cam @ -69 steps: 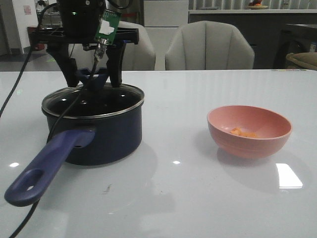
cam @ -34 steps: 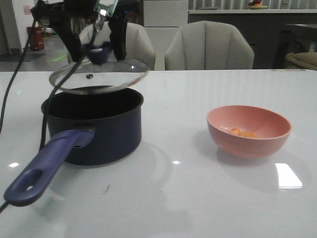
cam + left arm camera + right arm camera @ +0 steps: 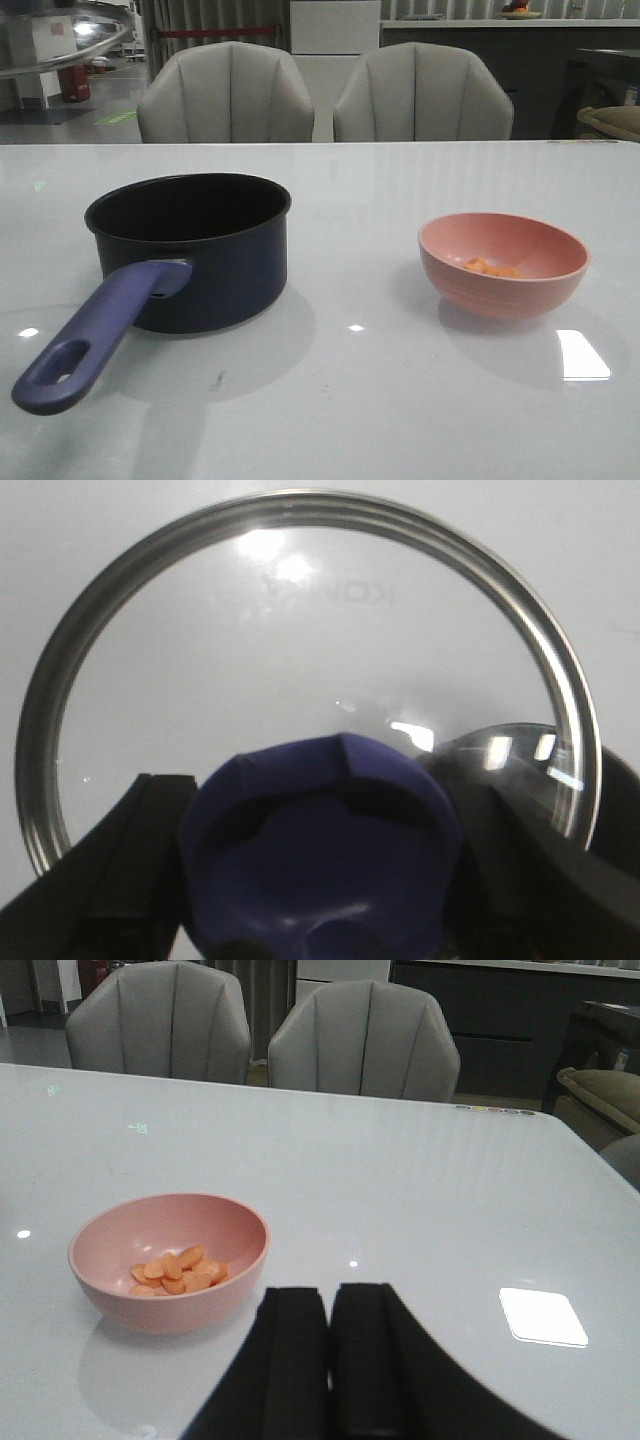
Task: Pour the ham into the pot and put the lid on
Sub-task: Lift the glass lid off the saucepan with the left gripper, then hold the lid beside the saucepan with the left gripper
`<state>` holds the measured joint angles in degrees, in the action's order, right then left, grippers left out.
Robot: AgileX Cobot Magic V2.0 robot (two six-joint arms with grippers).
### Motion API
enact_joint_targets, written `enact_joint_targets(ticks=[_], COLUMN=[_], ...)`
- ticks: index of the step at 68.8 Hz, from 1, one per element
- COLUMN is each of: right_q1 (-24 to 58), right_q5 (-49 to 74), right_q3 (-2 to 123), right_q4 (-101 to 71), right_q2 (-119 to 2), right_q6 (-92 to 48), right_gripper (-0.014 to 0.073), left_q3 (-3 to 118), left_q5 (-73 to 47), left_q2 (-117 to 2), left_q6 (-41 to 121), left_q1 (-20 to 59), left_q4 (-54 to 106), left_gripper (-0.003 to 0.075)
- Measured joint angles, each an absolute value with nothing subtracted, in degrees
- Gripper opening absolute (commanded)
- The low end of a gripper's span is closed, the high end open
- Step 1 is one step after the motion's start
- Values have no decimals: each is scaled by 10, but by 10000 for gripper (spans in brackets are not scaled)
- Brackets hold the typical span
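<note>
An uncovered pot (image 3: 190, 250) sits on the white table (image 3: 350, 400), a pink bowl (image 3: 503, 265) of ham (image 3: 178, 1270) well to its right. The left gripper (image 3: 320, 880) jaws pinch the lid's (image 3: 300, 660) blue knob, holding it aloft. The right gripper (image 3: 330, 1350) jaws are pressed together, empty.

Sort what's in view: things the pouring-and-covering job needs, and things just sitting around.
Needed:
dark navy saucepan with long blue handle
orange-pink diced ham in the salmon-pink bowl
clear glass lid with blue knob, held by the left gripper

Just around:
two grey upholstered chairs
</note>
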<state>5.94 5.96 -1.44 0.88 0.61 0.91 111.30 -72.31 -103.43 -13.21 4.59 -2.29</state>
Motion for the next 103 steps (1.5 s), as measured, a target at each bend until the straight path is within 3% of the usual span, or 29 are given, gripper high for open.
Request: enact_joint_targets(ticks=[17,53,62,74,103], right_q1=[59,59,59,59,59], right_q5=[60,60,60,60,60], right_q3=[-14,-14,-14,-14,-14], right_q4=[9,9,9,9,9], right_q2=[6,6,6,6,6], right_q6=[9,9,9,9,9], right_gripper=[149,149,149,149,149], left_q3=[991,699,673,666,666], left_q5=[-700,-487,-456,-445,-444], left_q2=[-1019,-1019,-1018,-1016,-1015], left_q6=[-73,-51,-51,-50,-50], left_q1=[-57,-65,-65,-65,-65], left_q4=[17,25,25,25,25], left_gripper=[330,332,364,524,529])
